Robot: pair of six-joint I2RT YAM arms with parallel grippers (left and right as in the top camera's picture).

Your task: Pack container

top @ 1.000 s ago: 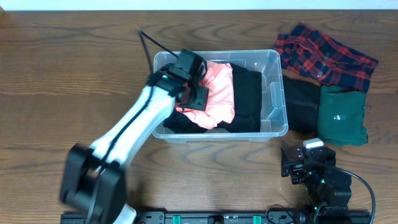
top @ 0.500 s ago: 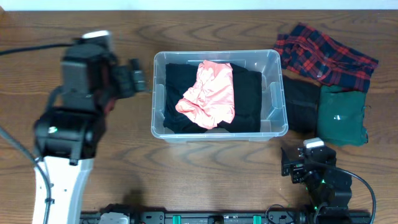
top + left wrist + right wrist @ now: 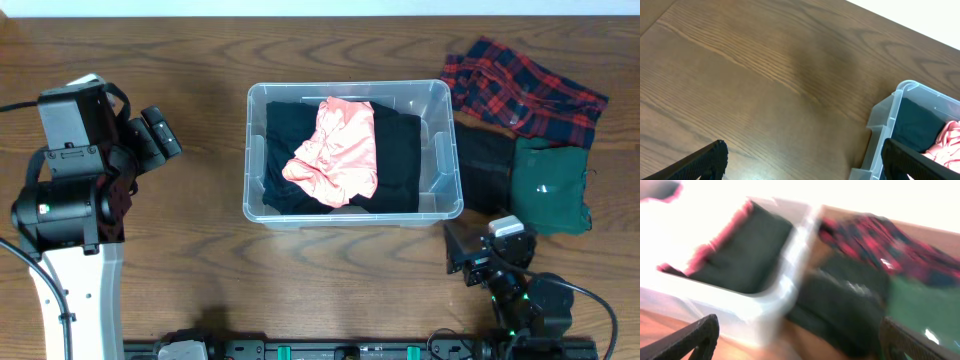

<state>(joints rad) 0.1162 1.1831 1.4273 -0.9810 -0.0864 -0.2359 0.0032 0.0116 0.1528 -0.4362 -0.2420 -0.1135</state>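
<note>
A clear plastic container point(image 3: 350, 88) sits mid-table, holding black clothing point(image 3: 400, 160) under a crumpled pink garment point(image 3: 340, 150). Just right of it lie a plaid garment point(image 3: 520, 90), a black garment point(image 3: 485, 170) and a green garment point(image 3: 548, 185). The left gripper point(image 3: 163, 135), well to the left, and the right gripper point(image 3: 456, 250), near the front right corner, both gape wide, holding nothing.

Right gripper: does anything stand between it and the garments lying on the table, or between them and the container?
Nothing visible does. Bare table lies between the right gripper and the black garment, which lies beside the right wall of the container.
</note>
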